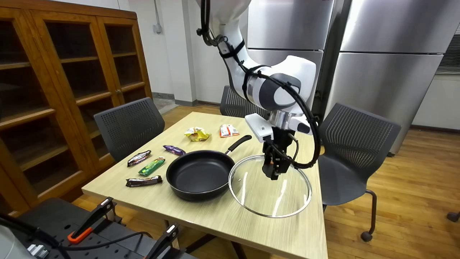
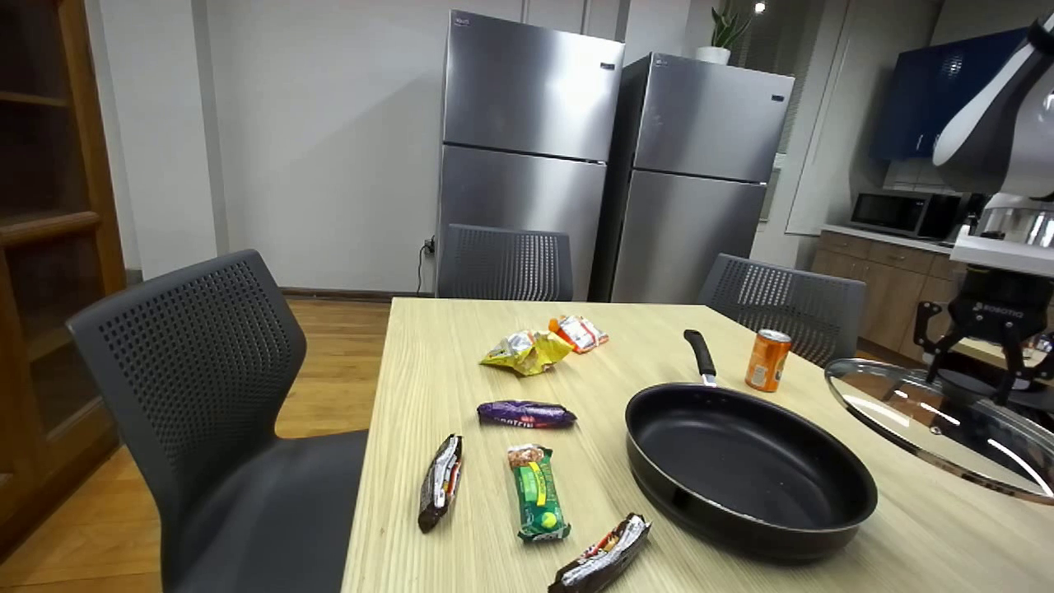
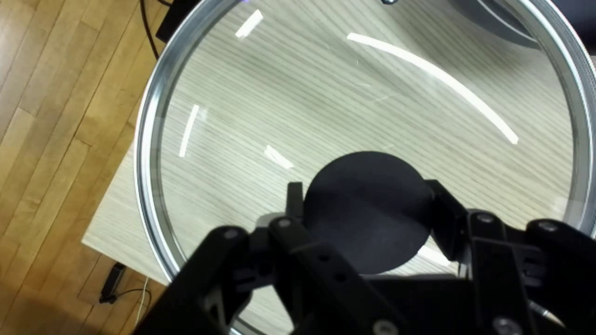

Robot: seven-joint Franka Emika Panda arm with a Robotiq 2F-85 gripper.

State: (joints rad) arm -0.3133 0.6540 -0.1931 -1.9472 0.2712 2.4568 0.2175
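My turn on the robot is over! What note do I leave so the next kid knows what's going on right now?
End effector: shut on the black knob of the lid.
Lid: held up above the table, mostly to one side of the pan.
Pan: on the table, uncovered.
Done: lid gripped and up in the air.
Left: lid not yet set down.

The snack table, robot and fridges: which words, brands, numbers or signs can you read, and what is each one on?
"ROBOTIQ": on the black gripper, in an exterior view.
"ROTEIN": on the purple wrapper, probably "PROTEIN"; its first letter is unclear.
Too small or blurred to read: fridge badges, orange can, green wrapper, dark wrappers, yellow packet, white-and-orange packet.
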